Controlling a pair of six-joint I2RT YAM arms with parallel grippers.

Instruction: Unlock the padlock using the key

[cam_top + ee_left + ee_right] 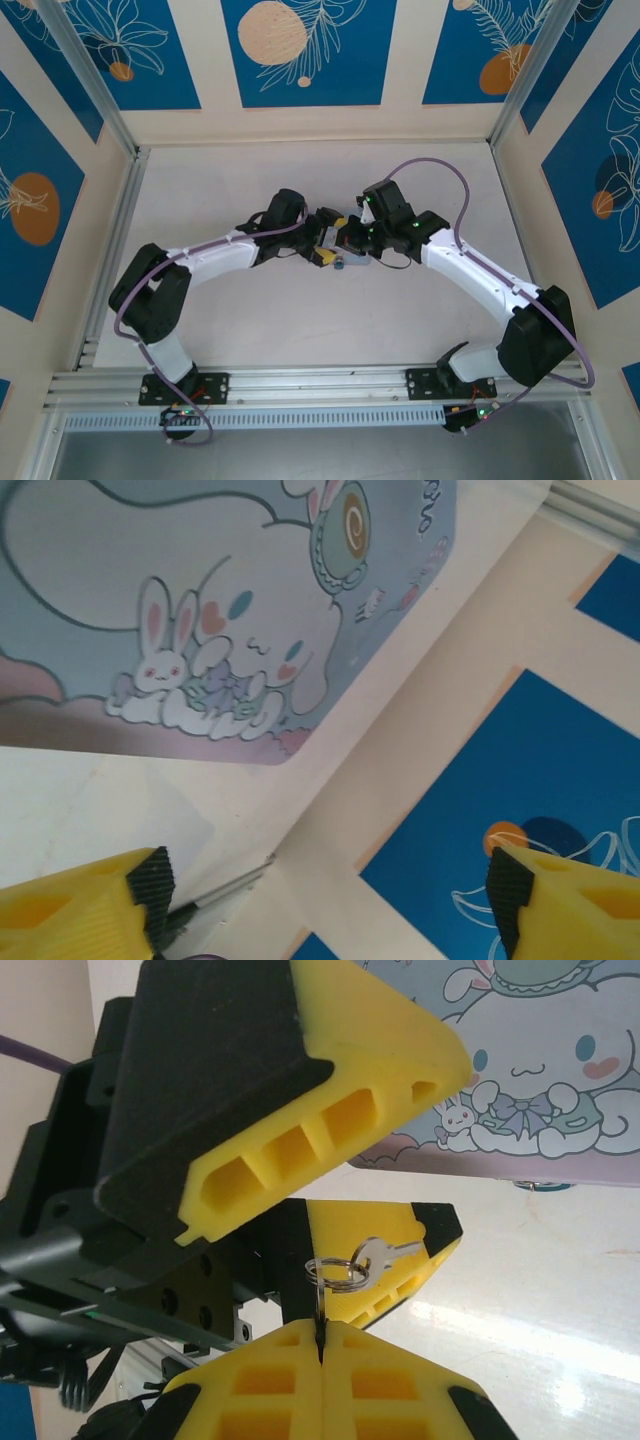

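1. The key (320,1322) is seen edge-on in the right wrist view as a thin dark sliver standing straight up from the seam of the yellow fingers.
2. A small silver ring (336,1271) is threaded at the key's top. A second, pale silver key (386,1251) hangs from the ring and is tilted to the right.
3. The right gripper (320,1348) is pressed together on the key's lower end, with no gap seen between its fingers.
4. The padlock (340,265) is made out in the top view only as a small bluish spot on the table (300,320). It lies just nearer the bases than the two meeting grippers. No detail can be told.
5. The left gripper (325,890) is held with its fingers well apart, and nothing is clamped between them.
6. In the right wrist view the left arm's yellow fingers (300,1130) are seen just behind the ring, one above it and one level with it.
7. The cartoon-printed tin box (200,600) lies beneath both grippers.
8. Both arms are bent inward from their bases, and the wrists are brought together over the middle of the table.
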